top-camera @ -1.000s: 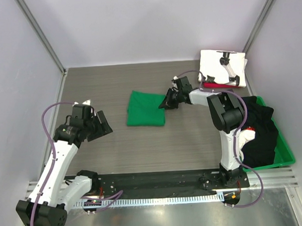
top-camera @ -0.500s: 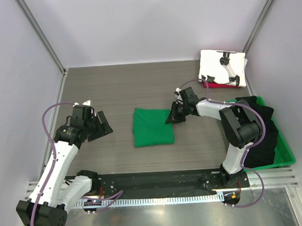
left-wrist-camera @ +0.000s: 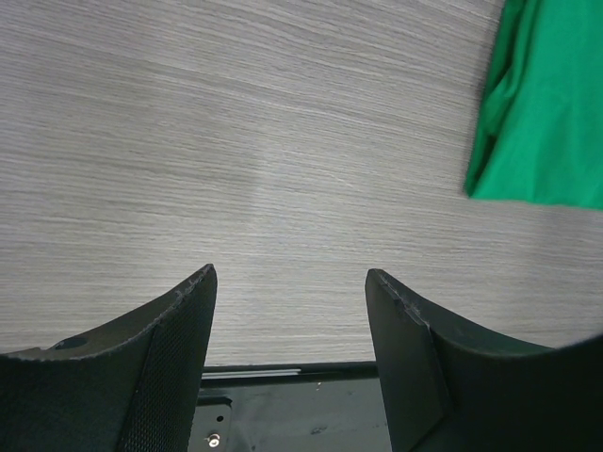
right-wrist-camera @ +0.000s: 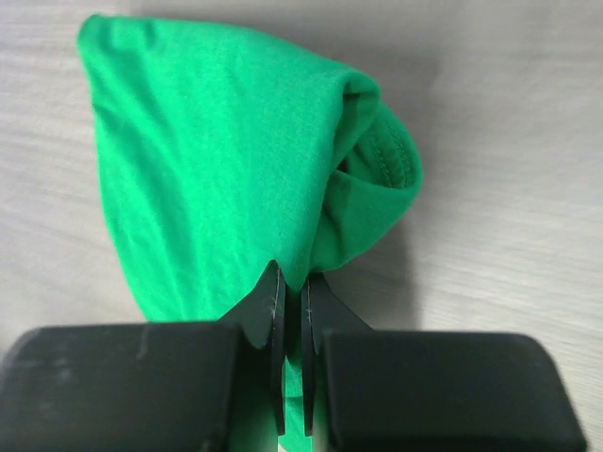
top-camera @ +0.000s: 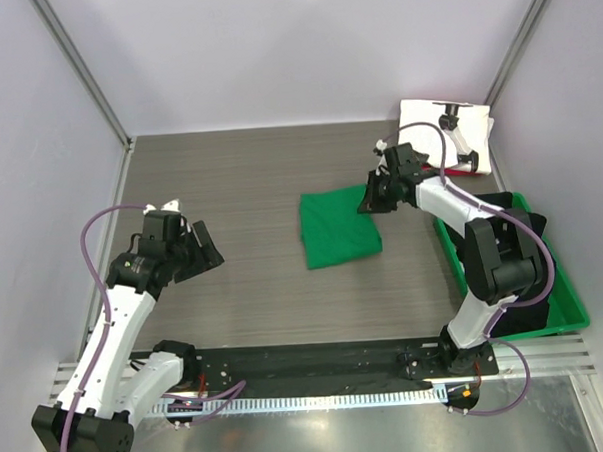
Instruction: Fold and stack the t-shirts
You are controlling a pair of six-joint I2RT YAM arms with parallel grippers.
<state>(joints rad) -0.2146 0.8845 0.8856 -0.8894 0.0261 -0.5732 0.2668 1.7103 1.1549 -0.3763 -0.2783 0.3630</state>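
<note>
Just left of the green bin [top-camera: 573, 309], the green t-shirt [top-camera: 337, 229] lies on the grey worktop [top-camera: 239, 179] as a folded, roughly square bundle, slightly askew. The right claw [top-camera: 368, 201] is at the corner of that shirt nearest the bin's far end. In the right wrist view the right claw [right-wrist-camera: 290, 282] is clenched on the cloth: its two black fingers stand almost together with a fold of the green t-shirt [right-wrist-camera: 217, 179] pinched between them. The fabric bunches into a rounded hump beyond the tips, with a hemmed edge curling out on one side.

Inside the bin, black t-shirts [top-camera: 533, 311] lie in a heap, partly hidden by the right arm. Beyond the bin's far end, in the corner of the worktop, a white t-shirt [top-camera: 422, 126] with black print lies folded flat.

Well away from the bin, past the green shirt, the left claw [top-camera: 195, 259] hangs over bare worktop. In its wrist view the left claw [left-wrist-camera: 287, 278] is released, fingers spread wide with nothing between them. The edge of the green t-shirt [left-wrist-camera: 546, 104] shows at the upper right of that view.
</note>
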